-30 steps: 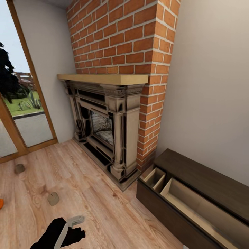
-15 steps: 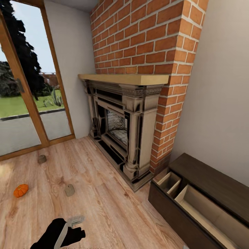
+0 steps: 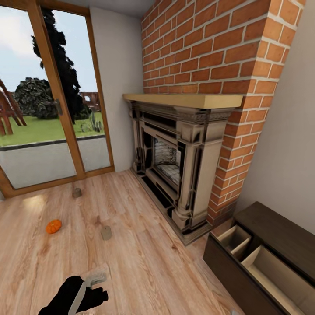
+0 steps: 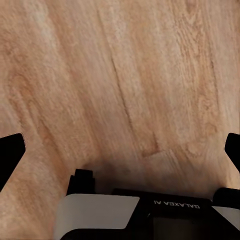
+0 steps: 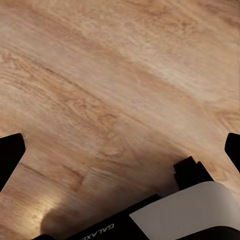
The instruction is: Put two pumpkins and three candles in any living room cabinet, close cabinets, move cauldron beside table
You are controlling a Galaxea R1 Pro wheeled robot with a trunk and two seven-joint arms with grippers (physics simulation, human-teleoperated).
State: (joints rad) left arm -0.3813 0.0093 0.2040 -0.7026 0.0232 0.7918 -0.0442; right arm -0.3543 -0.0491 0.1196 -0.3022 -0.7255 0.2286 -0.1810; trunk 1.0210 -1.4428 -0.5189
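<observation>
1. Head view: wood floor [image 3: 131, 262] across the lower half, brick chimney [image 3: 218, 48] at 1 o'clock, fireplace [image 3: 179, 162] w/ tan mantel under it at centre.
2. Glass doors [image 3: 48, 118] w/ wood frames at 10 o'clock; lawn and dark tree visible thru them.
3. One pumpkin [image 3: 54, 226] on the floor at 8 o'clock, orange, lying alone, well apart from the cabinet.
4. Near candle [image 3: 106, 232] just to the pumpkin's 3 o'clock side, standing on the floor, not touching it.
5. Far candle [image 3: 77, 192] at 8–9 o'clock, close to the door sill, well apart from the near candle.
6. Cabinet [image 3: 227, 271] at 4–5 o'clock, dark brown, against the wall beside the brick; top drawer pulled open, pale interior w/ a divider showing, nothing seen inside.
7. Left arm [image 3: 74, 297] at 7 o'clock, bottom edge of head view, black w/ a light grey piece; fingertips not distinguishable there.
8. Left gripper [image 4: 120, 150] in left wrist view: dark fingertips far apart at both sides, spread wide, nothing between but floor planks.
9. Right gripper [image 5: 120, 150] in right wrist view: same, tips wide apart, released, bare floor below w/ a shadow near the body.
</observation>
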